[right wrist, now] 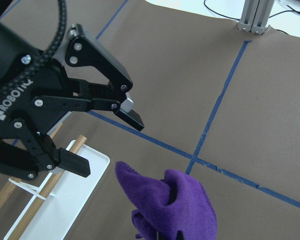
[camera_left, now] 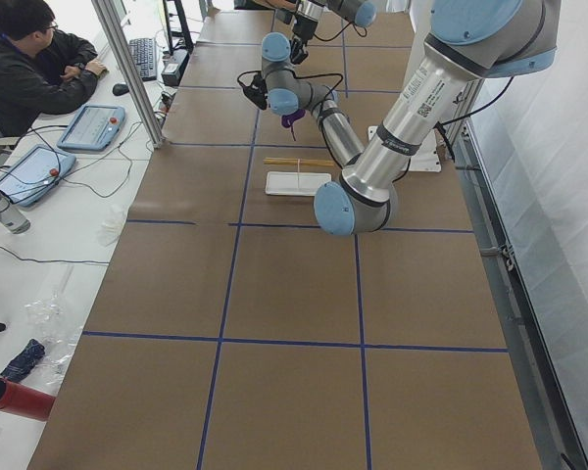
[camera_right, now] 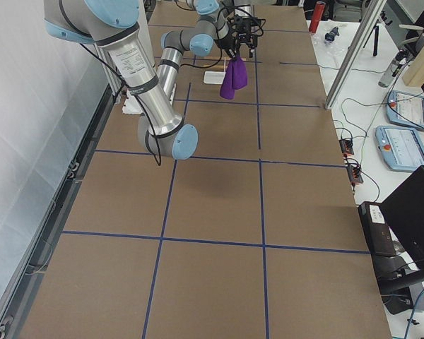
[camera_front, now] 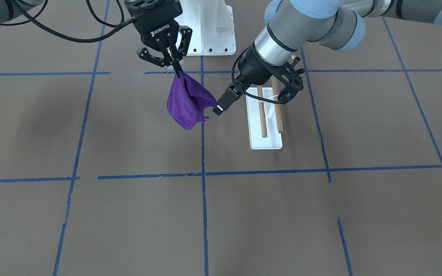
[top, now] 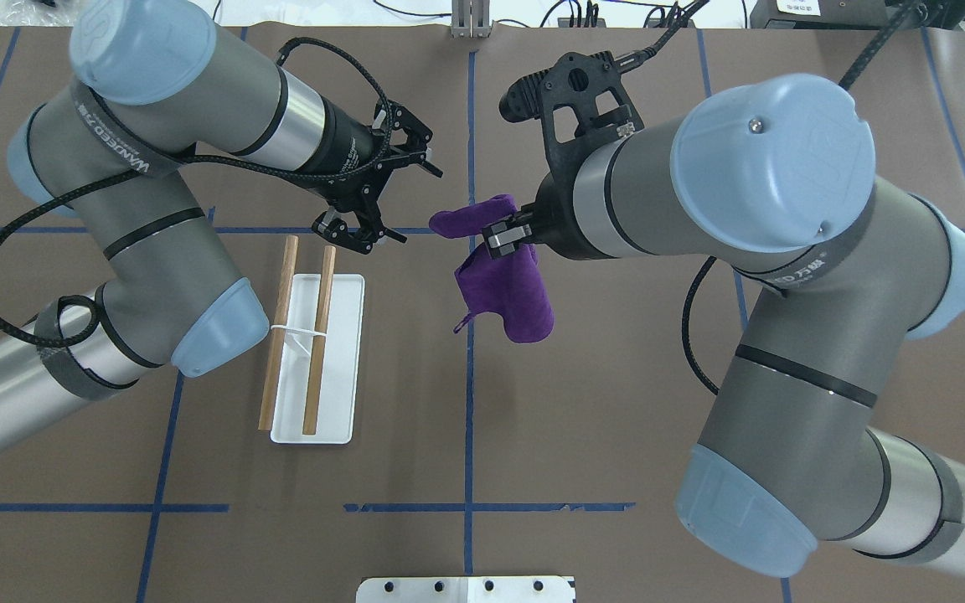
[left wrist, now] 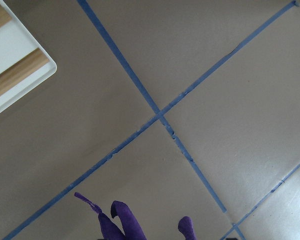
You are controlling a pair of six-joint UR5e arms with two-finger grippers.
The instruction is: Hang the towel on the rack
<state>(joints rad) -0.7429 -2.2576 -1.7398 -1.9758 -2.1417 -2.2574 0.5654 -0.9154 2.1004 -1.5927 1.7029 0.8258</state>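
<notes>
The right end effector [camera_front: 176,71] pinches the top of a purple towel [camera_front: 186,105], which hangs bunched in the air above the brown table [camera_front: 244,214]. The left end effector [top: 393,201] is spread wide and empty, near the towel. It hovers beside the rack [top: 344,360], which stands on the table.

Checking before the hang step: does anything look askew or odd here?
Only the towel: it hangs crumpled in a clump from the right gripper, pinched at one spot, not spread out. The rack stands upright.
</notes>
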